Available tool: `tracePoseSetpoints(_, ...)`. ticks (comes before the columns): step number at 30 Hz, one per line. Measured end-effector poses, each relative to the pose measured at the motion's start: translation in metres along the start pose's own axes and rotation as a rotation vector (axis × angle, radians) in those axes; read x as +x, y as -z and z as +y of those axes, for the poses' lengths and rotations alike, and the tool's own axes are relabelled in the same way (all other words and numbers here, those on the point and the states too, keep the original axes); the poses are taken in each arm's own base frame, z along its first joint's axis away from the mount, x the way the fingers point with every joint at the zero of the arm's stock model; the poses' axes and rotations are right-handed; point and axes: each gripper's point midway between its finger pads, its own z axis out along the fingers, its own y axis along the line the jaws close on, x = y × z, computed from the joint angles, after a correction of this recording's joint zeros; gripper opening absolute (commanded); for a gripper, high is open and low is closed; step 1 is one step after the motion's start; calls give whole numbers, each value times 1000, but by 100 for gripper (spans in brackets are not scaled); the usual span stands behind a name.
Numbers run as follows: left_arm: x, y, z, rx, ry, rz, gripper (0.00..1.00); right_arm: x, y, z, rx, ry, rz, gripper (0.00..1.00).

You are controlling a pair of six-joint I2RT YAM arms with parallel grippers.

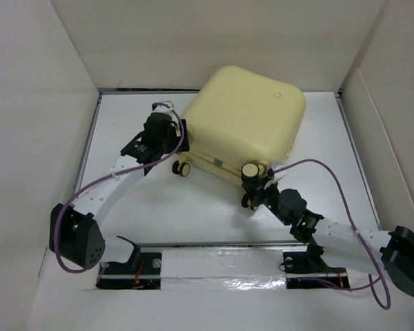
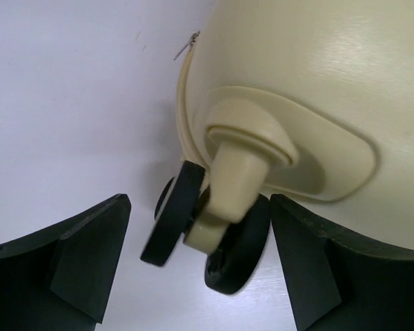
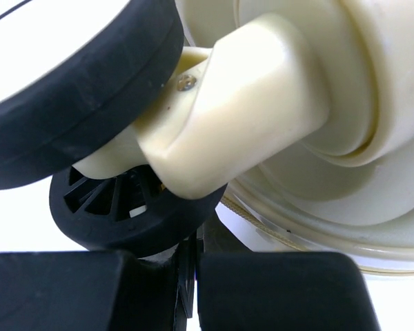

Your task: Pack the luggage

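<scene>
Luggage [image 1: 245, 117] lies flat and closed on the far half of the white tabletop [image 1: 193, 221], a little to the right of the middle. Its pale-yellow shell faces up and its wheeled end points toward the two arms. It is turned at a slant, so one corner comes near the back wall [image 1: 214, 41].

At the left corner of that end, the left tool [image 1: 179, 141] stands open. In the left wrist view, the left tool [image 2: 199, 203] has one black finger on each side of the left caster [image 2: 214, 221]. The left finger is clearly apart from the wheel. The right finger is very close to it, and I cannot tell if they touch. A thin zipper pull [image 2: 186, 45] sticks out from the seam above.

At the right corner, the right tool [image 1: 259, 196] is closed. From the right wrist view, the right tool [image 3: 191, 276] has its two fingers pressed together, with nothing visible between them. They sit just under the black twin wheels of the right caster [image 3: 76, 103], whose cream fork fills most of the view. I cannot tell if the fingers touch the lower wheel.

A purple cable [image 1: 331, 172] loops along the right arm.
</scene>
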Motion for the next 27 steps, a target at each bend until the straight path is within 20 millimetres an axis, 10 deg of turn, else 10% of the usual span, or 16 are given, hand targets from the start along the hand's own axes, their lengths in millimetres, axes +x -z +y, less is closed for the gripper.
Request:
tracePoseSetpoints(3, 8, -12, 8, 6, -1, 48, 64, -1, 2, 1, -9, -1, 1, 0)
tracePoseSetpoints(7, 11, -19, 8, 43, 3, 75, 0, -2, 3, 1, -24, -3, 6, 0)
tracePoseSetpoints(23, 27, -10, -30, 200, 125, -67, 0, -11, 9, -34, 32, 4, 50, 0)
tracePoseSetpoints(27, 58, -2, -84, 304, 93, -30, 0, -30, 7, -62, 116, 29, 69, 0)
